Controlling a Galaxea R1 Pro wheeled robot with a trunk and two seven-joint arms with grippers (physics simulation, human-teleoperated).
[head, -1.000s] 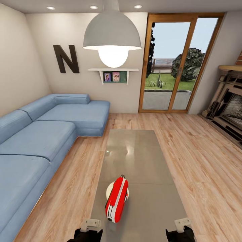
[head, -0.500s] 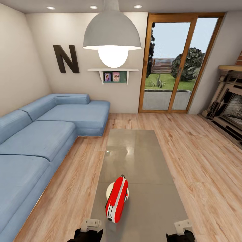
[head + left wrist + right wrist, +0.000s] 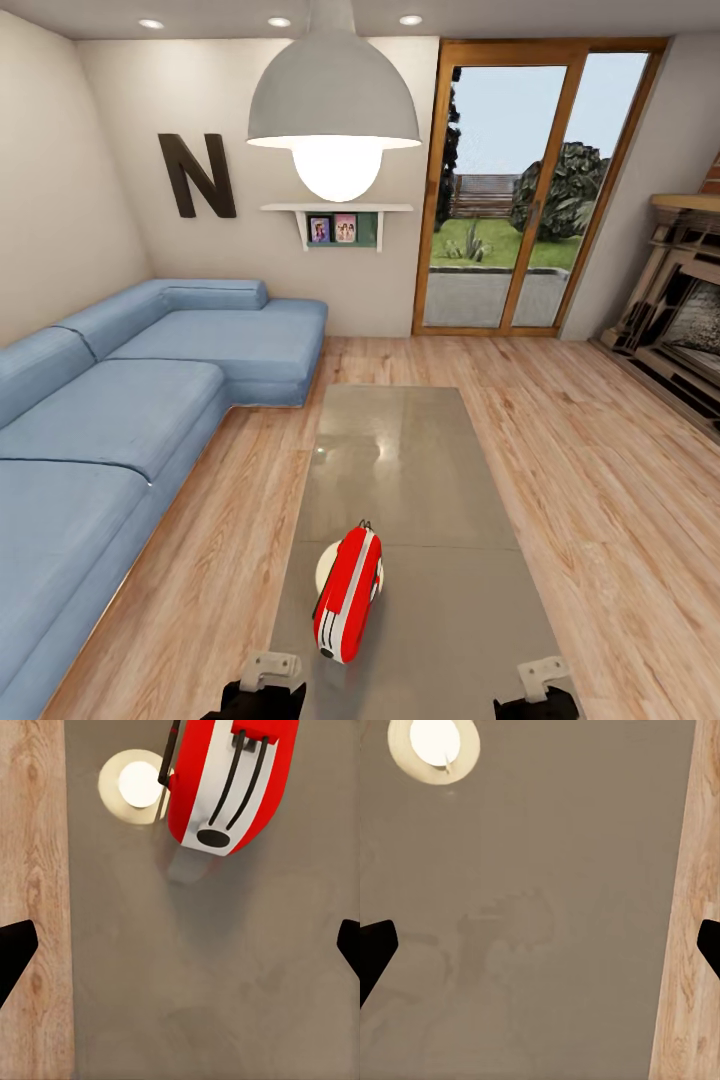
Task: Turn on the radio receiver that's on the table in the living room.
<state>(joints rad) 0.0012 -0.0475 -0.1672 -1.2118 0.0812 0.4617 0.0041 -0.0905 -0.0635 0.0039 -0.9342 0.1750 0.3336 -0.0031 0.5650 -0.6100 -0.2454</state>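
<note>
Living room seen from my head camera: the radio receiver, a glossy red box with a white band, lies on the near part of the long grey counter, toward its left edge, its length running roughly along the counter's length and its thin dark handle on its left side. A bright round reflection of the pendant lamp shows on the glossy top just beside the radio. My left pincer and right pincer sit at the lower edge of that view, over the near end of the counter, on either side of the radio and apart from it. In the left wrist view my left pincer stands released, its dark fingertips wide apart at the frame edges, with the radio's white end face ahead and untouched. In the right wrist view my right pincer is likewise released above the bare counter top near its edge, where the wood floor begins. A blue sectional sofa lines the left, a dark letter N hangs on the beige wall, and wood-framed glass doors stand beyond.
</note>
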